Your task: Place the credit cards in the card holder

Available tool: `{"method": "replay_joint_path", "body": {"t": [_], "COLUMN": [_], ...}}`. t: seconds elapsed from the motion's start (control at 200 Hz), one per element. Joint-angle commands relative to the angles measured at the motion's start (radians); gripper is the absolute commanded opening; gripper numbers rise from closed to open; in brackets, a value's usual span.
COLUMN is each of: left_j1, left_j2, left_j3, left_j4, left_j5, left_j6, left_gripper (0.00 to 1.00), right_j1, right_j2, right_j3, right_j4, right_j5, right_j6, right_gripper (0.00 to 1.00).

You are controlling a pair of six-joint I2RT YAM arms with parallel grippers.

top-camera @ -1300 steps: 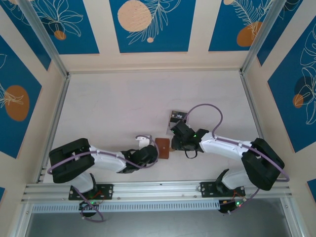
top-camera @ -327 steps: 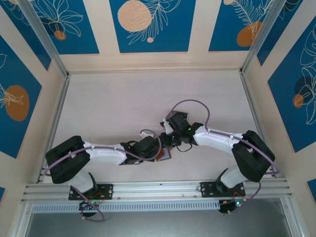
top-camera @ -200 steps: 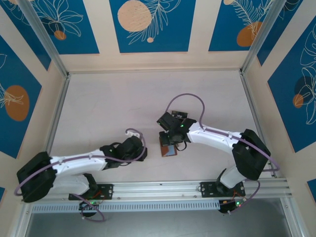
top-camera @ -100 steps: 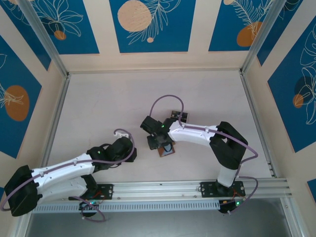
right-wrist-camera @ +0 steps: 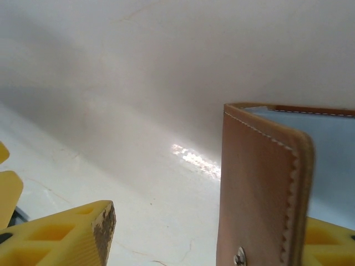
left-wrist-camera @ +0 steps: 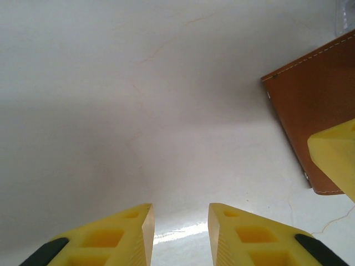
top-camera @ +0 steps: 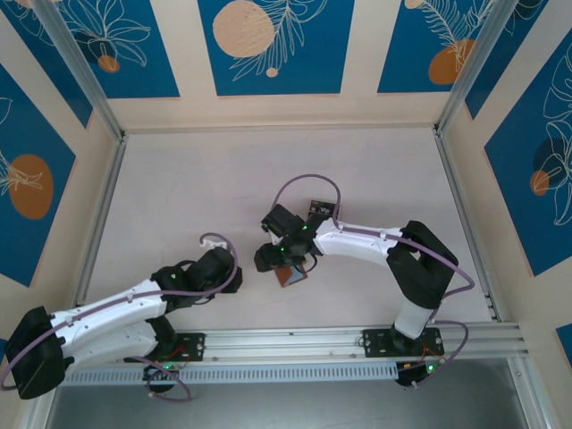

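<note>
1. table (top-camera: 197, 197): white top, carries every item below.
2. right arm (top-camera: 357, 239): white links, reaching left across the middle of the table, with a purple cable (top-camera: 308, 181) looped over its wrist.
3. left arm (top-camera: 116, 308): white links, lying low along the near side, wrist turned toward the card holder.
4. right gripper (right-wrist-camera: 216, 227): yellow fingers, jaws wide. One leaf of the card holder rises between them, close to one finger, the other standing well clear.
5. left gripper (left-wrist-camera: 180, 212): yellow fingers, jaws narrow, nothing between them. Near the card holder, apart from it.
6. card holder (top-camera: 291, 277): brown stitched leather, pale grey-blue lining. At the table's middle, partly open, one leaf upright and bearing a metal snap stud (right-wrist-camera: 239, 256).
7. credit cards (top-camera: 319, 210): dark with pale markings, just beyond the right arm, apart from the card holder. Their number cannot be told.
</note>
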Motion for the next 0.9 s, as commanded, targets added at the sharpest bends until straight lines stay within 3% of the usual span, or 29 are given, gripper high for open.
{"method": "replay_joint_path", "body": {"t": [0.0, 0.375, 0.77, 0.895], "left_j1": [0.016, 0.016, 0.016, 0.017], "left_j2": [-0.004, 0.152, 0.348, 0.379], "left_j3": [-0.023, -0.025, -0.008, -0.011], "left_j4": [-0.005, 0.168, 0.327, 0.358], "left_j5": [0.028, 0.122, 0.166, 0.167], "left_j6": [-0.012, 0.024, 0.016, 0.012], "left_gripper": [0.31, 0.18, 0.15, 0.15], "right_j1": [-0.016, -0.042, -0.053, -0.055], "right_j2": [-0.06, -0.147, -0.09, -0.071], "right_j3": [-0.047, -0.111, -0.142, -0.155], "right_j4": [0.072, 0.127, 0.228, 0.274], "right_j5": [-0.116, -0.198, -0.281, -0.319], "right_j6": [0.027, 0.053, 0.08, 0.093], "right_gripper": [0.64, 0.58, 0.28, 0.26]}}
